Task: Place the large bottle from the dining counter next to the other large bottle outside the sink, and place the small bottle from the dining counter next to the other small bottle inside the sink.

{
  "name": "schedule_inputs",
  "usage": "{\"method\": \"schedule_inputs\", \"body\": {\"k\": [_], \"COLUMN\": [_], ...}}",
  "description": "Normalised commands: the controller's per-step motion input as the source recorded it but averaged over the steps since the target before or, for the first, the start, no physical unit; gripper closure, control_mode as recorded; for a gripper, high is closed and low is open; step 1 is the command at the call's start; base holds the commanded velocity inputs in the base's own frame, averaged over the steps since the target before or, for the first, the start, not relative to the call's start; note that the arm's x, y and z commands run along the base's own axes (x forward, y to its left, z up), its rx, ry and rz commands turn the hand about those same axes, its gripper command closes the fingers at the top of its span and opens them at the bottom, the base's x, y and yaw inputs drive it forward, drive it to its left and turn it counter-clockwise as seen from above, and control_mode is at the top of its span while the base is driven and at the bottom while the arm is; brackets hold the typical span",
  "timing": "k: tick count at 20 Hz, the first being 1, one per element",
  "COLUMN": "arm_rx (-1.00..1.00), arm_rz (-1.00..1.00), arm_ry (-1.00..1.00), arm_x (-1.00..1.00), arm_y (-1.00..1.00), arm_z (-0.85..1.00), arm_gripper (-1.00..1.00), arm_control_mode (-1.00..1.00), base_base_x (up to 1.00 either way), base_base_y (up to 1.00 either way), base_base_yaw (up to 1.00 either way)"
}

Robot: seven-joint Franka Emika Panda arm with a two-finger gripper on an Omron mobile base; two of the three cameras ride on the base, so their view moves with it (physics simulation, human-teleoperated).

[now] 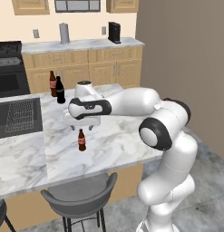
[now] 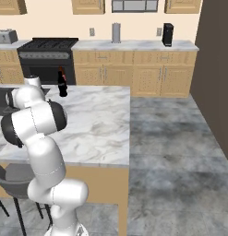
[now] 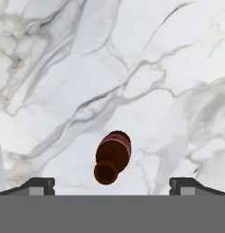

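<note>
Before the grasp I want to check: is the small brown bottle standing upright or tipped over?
Upright: the small bottle stands on the dining counter, cap up.

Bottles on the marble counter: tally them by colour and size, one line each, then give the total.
Tall brown, red label: 1, the large bottle, standing by the black one.
Tall black: 1, the other large bottle.
Tiny brown, red label: 1, the small bottle, upright on the dining counter under the open end effector.
Total: 3
</note>
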Motion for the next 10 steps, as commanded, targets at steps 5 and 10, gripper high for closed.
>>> {"method": "schedule_inputs", "body": {"k": [5, 10], "arm_rx": [0.00, 0.00], "arm_rz": [0.00, 0.00], "arm_ry": [0.00, 0.00], "arm_x": [0.03, 0.07], "arm_y": [0.00, 0.00], "arm_z": [-0.13, -0.11], "arm_gripper": [-1.00, -1.00], "arm_control_mode": [-1.00, -1.00], "base_base_x": [0.00, 0.00], "base_base_y": [0.00, 0.00], "base_base_yaw": [0.00, 0.00]}}
